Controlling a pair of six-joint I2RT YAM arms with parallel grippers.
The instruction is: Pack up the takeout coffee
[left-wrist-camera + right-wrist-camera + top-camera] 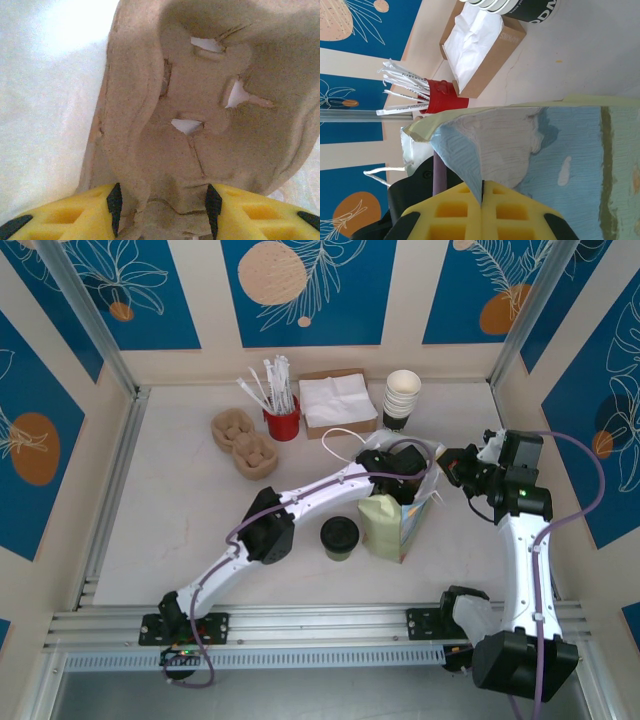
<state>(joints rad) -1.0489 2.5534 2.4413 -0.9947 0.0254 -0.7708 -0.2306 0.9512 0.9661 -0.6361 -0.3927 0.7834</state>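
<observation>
Gripping a brown pulp cup carrier [200, 100] in the left claw [162, 207], fingers narrowed onto its edge, seemingly down in the mouth of the paper bag [392, 525]. Pinching the bag's rim with the right claw [482, 195], closed tight on the paper. Leaving the takeout coffee [339, 537] upright on the counter [180, 500], lid on, just left of the bag. Farther back: red straw cup [283, 423], napkin box [330, 400], stacked white cups [402, 395].
</observation>
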